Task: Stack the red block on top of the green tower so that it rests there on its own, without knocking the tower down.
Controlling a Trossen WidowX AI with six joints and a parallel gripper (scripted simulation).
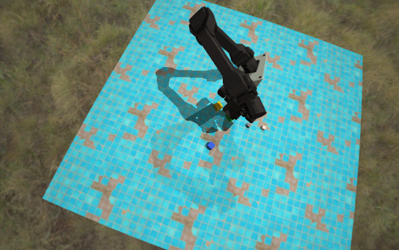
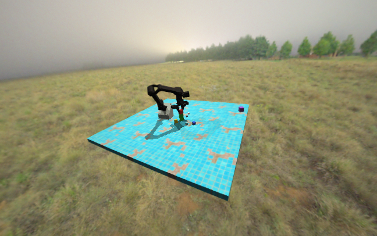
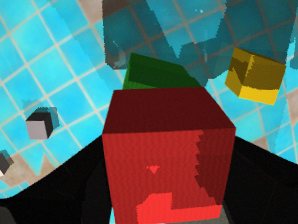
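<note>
The red block [image 2: 181, 111] [image 3: 167, 165] is held between the fingers of my gripper [image 2: 181, 111] [image 3: 161, 139], which is shut on it. The green tower [image 2: 181, 117] [image 3: 155, 74] stands upright on the tiled board, directly below the red block in the exterior view. The two look very close there; whether they touch cannot be told. In the wrist view the red block covers most of the tower. In the top view the arm hides the red block, and only a bit of the green tower [image 1: 229, 118] shows.
A yellow block [image 1: 218, 106] [image 2: 175, 121] [image 3: 256, 77] stands close beside the tower. A blue block [image 1: 210, 145] [image 2: 194, 123] lies farther out. Two small blocks, one grey [image 1: 248, 125] [image 3: 39, 126] and one whitish [image 1: 263, 127], lie on the tower's other side. A purple block [image 2: 241, 109] is near the far corner.
</note>
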